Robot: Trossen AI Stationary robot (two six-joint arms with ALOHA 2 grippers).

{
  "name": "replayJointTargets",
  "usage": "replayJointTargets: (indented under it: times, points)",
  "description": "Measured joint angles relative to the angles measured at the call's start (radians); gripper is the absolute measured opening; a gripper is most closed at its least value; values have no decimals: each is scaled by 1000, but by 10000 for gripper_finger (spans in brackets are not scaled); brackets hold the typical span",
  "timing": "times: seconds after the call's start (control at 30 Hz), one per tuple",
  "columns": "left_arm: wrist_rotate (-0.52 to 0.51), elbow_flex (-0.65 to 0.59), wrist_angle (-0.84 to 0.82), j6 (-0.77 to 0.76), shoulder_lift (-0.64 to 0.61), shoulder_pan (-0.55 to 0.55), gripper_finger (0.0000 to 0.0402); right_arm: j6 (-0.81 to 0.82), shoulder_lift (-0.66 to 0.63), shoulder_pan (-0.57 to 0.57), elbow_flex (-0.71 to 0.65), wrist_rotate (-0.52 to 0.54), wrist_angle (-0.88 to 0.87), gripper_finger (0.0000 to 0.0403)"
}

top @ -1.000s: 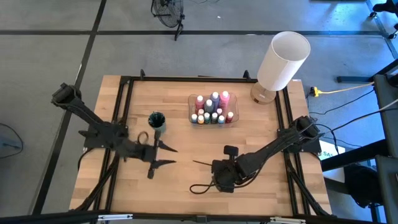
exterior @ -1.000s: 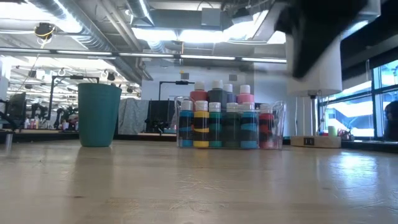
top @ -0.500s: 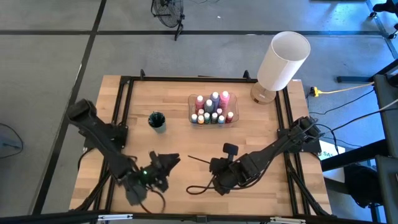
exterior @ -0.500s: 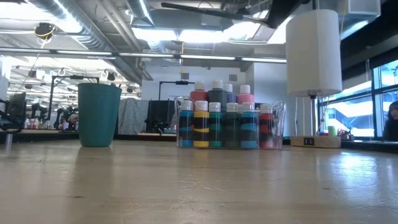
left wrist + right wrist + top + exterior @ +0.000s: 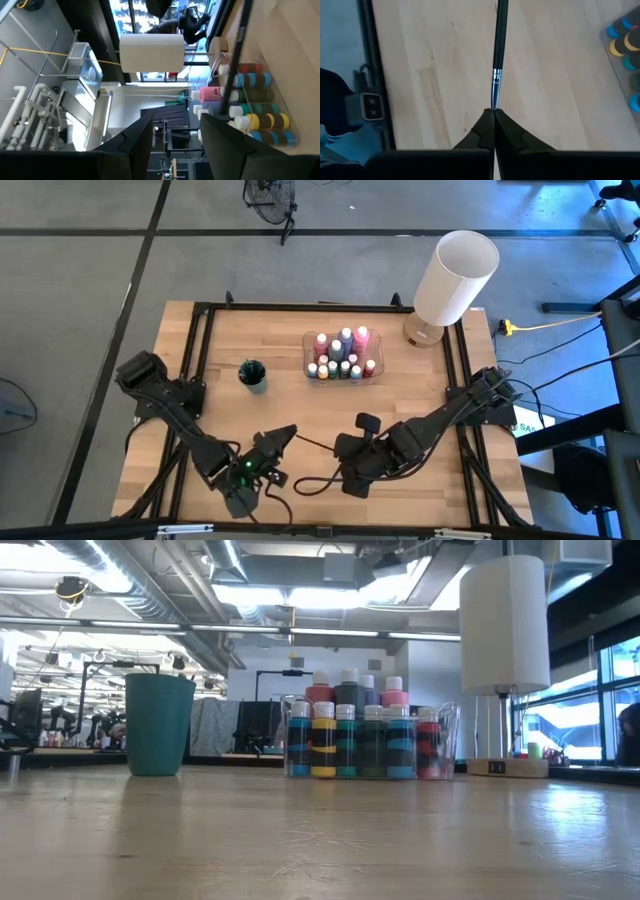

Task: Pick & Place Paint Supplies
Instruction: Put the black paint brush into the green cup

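Turned loads on the left side compared with 1 second ago: hardly changed place, still well above the near part of the table (image 5: 420, 385), with the left gripper (image 5: 283, 438) now aimed at the paintbrush (image 5: 315, 443). Moved up a bit on the right side. Looks like a handover in progress, going by the task. Right gripper (image 5: 342, 450) pinched tight on the light tip end of the brush, holding it out over the wood with the dark handle pointing at the left gripper. Left fingers (image 5: 135, 145) apart, nothing clamped yet as far as the wrist view tells; seems to have the handle running just beside 1 finger rather than in the gap. So: line the gap up on the handle first, close mid-handle, and only then let go on the right, otherwise risks a dropped or flicked brush. Around it: clear tray (image 5: 372, 370) of paint bottles (image 5: 340, 352) well apart toward the far side, teal cup left of that, big white lamp (image 5: 455, 277) at the far right corner. Nothing standing between the 2 grippers and the cup; just mind the tray on any swing back.
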Motion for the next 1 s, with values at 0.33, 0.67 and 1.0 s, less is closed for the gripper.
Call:
replayJointTargets:
  times: [0.33,0.67,1.0]
  points:
    - [-4,0,-41,-6,-3,-52,159,43,-1,-15,90,94,-166,0]
    - [-23,0,-65,-44,-3,10,159,16,-1,-51,90,98,-124,0]
    - [-22,0,-50,-46,4,79,159,-5,-1,-54,90,98,-117,0]
